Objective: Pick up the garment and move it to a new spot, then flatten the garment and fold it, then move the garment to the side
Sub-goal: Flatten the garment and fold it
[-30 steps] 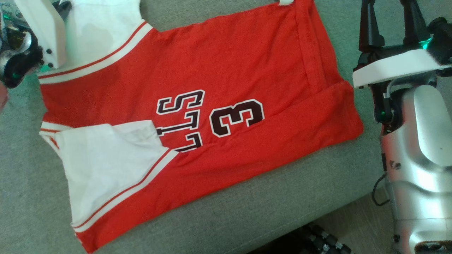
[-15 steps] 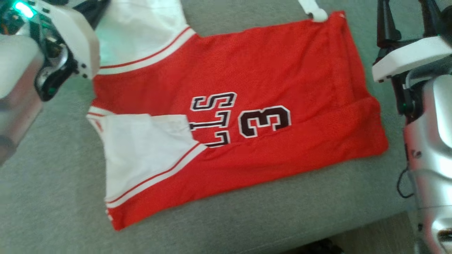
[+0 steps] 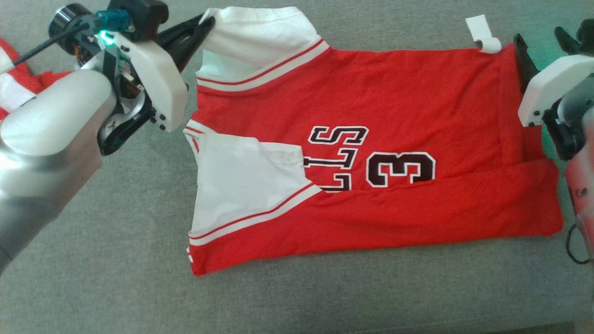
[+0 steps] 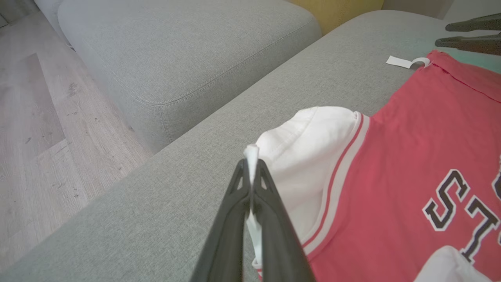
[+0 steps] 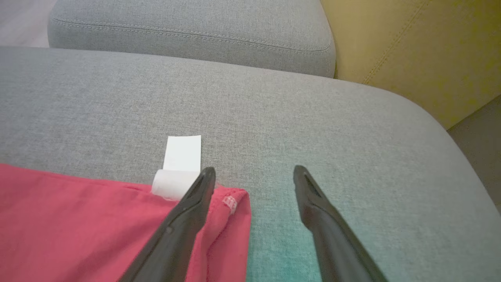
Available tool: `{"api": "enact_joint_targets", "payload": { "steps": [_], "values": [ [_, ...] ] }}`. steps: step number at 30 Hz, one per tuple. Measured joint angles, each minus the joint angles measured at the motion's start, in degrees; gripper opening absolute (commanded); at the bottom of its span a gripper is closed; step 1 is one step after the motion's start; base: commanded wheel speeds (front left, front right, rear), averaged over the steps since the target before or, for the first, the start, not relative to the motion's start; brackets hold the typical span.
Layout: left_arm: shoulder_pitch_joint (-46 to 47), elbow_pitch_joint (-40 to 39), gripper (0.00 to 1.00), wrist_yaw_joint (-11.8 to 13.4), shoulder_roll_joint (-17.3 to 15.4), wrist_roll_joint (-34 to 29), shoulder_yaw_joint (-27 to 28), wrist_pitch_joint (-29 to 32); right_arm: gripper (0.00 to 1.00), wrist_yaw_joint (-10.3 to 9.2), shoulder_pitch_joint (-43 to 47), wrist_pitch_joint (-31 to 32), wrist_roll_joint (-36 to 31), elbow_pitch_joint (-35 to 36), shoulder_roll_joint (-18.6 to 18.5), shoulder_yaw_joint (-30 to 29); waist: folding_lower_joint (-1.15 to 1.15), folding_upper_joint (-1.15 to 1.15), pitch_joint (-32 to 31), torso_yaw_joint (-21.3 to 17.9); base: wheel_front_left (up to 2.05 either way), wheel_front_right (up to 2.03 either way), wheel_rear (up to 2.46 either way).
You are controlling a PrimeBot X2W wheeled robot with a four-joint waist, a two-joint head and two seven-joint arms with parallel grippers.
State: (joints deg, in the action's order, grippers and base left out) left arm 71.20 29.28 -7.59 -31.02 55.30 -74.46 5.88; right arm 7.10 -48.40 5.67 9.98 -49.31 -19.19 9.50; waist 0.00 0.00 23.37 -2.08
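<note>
Left wrist view gives the clearest look at the grip: the two dark fingers of the left gripper (image 4: 251, 166) are pressed fully together. A thin fold of white cloth stands between their tips, which is the edge of the far sleeve (image 4: 313, 133) of the red jersey (image 4: 415, 141). Around this pinch the sleeve is a little raised and rounded, while the rest of the jersey lies flat on the grey sofa cushion (image 4: 188, 184), printed side up. At the opposite end, the right gripper (image 5: 254, 174) has its jaws wide apart and holds nothing. One finger is over the far hem corner (image 5: 235, 203), though I cannot tell if it touches the cloth, and the other is over bare cushion. A white label (image 5: 182, 154) sticks out just beside that corner. In the head view the near sleeve (image 3: 241, 185) is turned in over the chest and covers part of the lettering, so I judge that the folding step is in hand. The next move probably calls for the right jaws to go down and close on the hem corner. Then both grippers can carry the far edge toward the near side together, keeping the cloth tight so that it does not wrinkle.
</note>
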Motion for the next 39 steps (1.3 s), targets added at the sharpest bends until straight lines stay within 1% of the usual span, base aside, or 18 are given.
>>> {"api": "enact_joint_targets", "payload": {
  "steps": [4,10,13,14,15,16,22,25,29,32,37,39],
  "values": [
    [-0.1,-0.3,0.0,0.0,0.1,-0.6,-0.1,-0.2,1.0,0.0,-1.8,1.1,1.9,-4.2,0.0,1.9,0.0,0.0,0.4,0.7,0.0,0.0,0.0],
    [-0.1,-0.2,0.0,0.0,0.2,-0.6,-0.2,-0.2,1.0,0.0,-3.6,2.5,3.3,-9.2,-0.3,4.9,0.0,0.0,0.4,0.4,0.0,0.0,0.0],
    [-0.1,0.3,0.0,0.0,0.2,-0.6,-0.3,-0.2,1.0,0.0,-5.0,3.6,5.3,-11.3,-0.4,5.4,0.0,0.0,0.4,0.2,0.0,0.0,0.0],
    [-0.1,0.4,0.0,0.0,0.2,-0.8,-0.3,-0.2,0.67,0.01,-5.2,3.7,6.1,-11.8,-0.4,5.6,0.0,0.0,0.4,0.2,0.0,0.0,0.0],
    [-0.1,0.5,0.0,0.0,0.2,-0.9,-0.3,-0.2,0.07,0.0,-5.3,3.8,6.6,-12.0,-0.4,6.1,0.0,0.0,0.4,0.1,0.0,0.0,0.0],
    [-0.1,0.8,0.0,0.0,0.2,-0.9,-0.3,-0.3,0.0,0.01,-5.3,3.8,7.2,-12.2,-0.4,6.6,0.0,0.0,0.4,0.1,0.0,0.0,0.0],
    [-0.1,2.4,0.0,0.2,0.2,-0.9,-0.2,-0.5,0.0,0.01,-5.5,2.1,10.4,-12.7,-0.4,7.3,0.0,0.0,0.5,-0.2,0.0,0.0,0.0],
    [0.1,3.7,0.0,0.7,0.2,-0.9,0.1,-1.4,0.0,0.01,-6.4,-0.1,12.0,-12.7,-0.4,7.9,0.0,0.0,0.9,-0.4,0.0,0.0,0.0],
    [0.6,5.8,0.0,1.6,0.2,-1.5,0.6,-3.6,0.0,0.01,-8.8,-3.3,14.0,-12.1,-0.2,8.6,0.01,0.0,1.5,-0.7,0.0,0.0,0.0],
    [2.0,7.8,0.0,1.8,0.3,-1.9,1.1,-5.1,0.0,0.01,-11.0,-5.8,15.2,-11.5,0.0,8.9,0.01,0.0,2.0,-1.0,0.0,0.0,0.0],
    [4.8,11.1,0.0,3.0,1.7,-3.6,2.5,-9.6,0.0,0.01,-13.3,-10.8,17.6,-10.3,0.2,9.8,0.01,0.0,2.5,-1.2,0.0,0.0,0.0],
    [5.6,12.3,0.0,3.1,2.1,-4.0,3.0,-11.4,0.0,0.01,-13.7,-12.7,18.4,-10.0,0.2,10.3,0.01,0.0,2.6,-1.3,0.0,0.0,0.0]
  ]
}}
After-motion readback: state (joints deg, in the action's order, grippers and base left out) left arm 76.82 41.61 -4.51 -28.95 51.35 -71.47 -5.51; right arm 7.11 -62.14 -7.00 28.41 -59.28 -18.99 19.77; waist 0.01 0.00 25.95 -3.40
